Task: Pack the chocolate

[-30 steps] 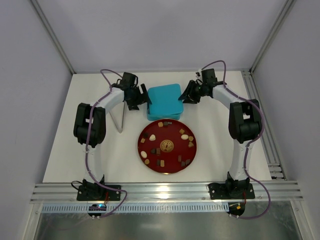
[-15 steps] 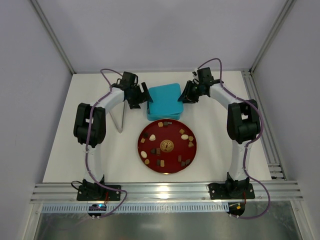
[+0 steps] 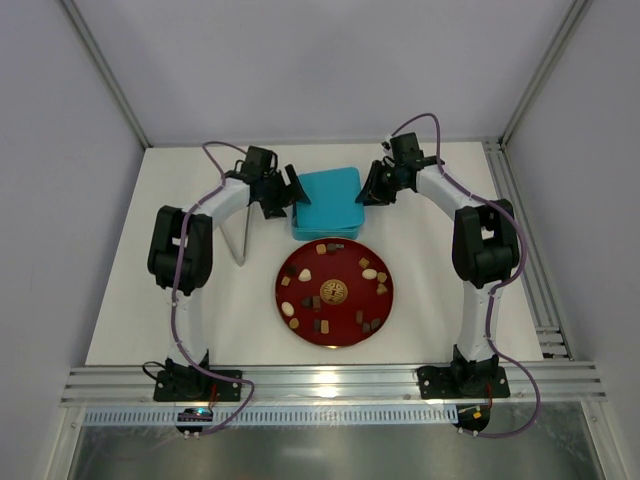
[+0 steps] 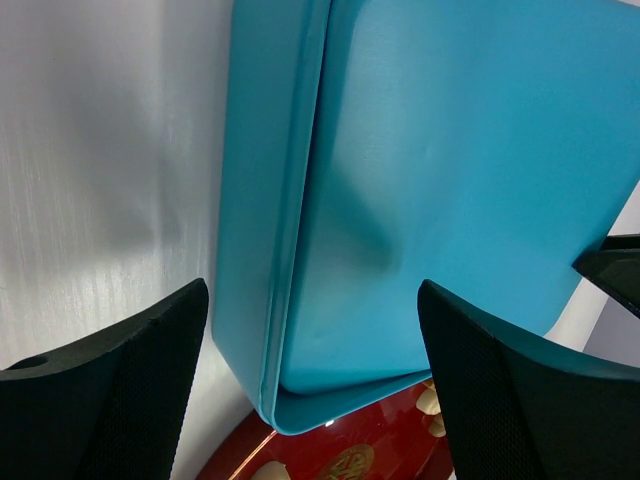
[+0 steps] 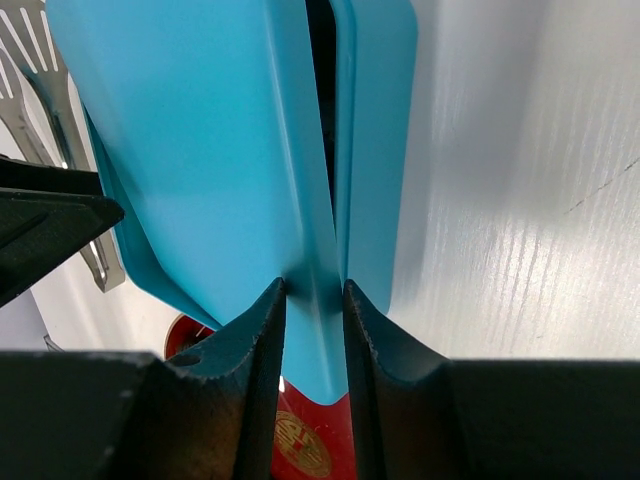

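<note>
White table point(image 3: 130, 300), pale grey walls point(image 3: 300, 60), aluminium rails point(image 3: 330, 381)

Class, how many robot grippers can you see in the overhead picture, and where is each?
2. The left gripper, jaws open, sits at the teal box's left edge; the right gripper is clamped on its right edge.

Noted white links on left arm point(image 3: 222, 195) & right arm point(image 3: 440, 186), each w/ bulky black joint housing midway. Logged purple cables point(image 3: 172, 320) running base to wrist, looping loose near top. Saw black bases point(image 3: 185, 380), small lit boards just below. Found left end effector point(image 3: 285, 195) & right end effector point(image 3: 371, 190) all black; fingers point(image 4: 110, 400) matte, fine mesh texture, angled tips.
</note>
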### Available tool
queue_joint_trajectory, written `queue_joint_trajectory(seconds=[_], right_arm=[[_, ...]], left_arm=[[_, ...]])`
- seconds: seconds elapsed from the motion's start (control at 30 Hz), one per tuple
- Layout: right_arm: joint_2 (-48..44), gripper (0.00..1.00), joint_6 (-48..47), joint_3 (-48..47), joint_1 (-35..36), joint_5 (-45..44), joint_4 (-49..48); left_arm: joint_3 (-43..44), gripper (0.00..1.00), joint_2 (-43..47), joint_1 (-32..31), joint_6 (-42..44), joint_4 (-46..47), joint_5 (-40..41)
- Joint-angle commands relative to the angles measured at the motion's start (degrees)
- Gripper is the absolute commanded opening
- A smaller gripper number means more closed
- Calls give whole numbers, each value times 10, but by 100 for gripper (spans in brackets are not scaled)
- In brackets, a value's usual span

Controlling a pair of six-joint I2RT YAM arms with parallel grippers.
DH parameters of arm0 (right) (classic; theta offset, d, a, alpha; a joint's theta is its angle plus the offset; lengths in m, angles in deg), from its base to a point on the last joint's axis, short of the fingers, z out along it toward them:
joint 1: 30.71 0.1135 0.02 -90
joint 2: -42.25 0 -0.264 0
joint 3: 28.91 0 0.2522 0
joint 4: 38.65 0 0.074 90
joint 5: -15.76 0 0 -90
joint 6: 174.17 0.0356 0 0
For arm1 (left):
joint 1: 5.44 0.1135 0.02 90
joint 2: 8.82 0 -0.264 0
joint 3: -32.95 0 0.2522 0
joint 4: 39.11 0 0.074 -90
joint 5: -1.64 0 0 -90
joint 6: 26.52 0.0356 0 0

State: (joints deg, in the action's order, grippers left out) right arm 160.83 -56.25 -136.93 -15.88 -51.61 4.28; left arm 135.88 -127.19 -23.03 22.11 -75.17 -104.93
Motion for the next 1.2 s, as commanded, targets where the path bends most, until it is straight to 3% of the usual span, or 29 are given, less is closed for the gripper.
queue_joint_trajectory(seconds=[0.0, 1.17], right_arm=[[-10, 30, -12, -16, 5, -21, 17], [-25, 30, -24, -15, 34, -28, 26]], left_arm=[[-7, 84, 24, -2, -8, 38, -14], [-50, 82, 50, -7, -42, 97, -34]])
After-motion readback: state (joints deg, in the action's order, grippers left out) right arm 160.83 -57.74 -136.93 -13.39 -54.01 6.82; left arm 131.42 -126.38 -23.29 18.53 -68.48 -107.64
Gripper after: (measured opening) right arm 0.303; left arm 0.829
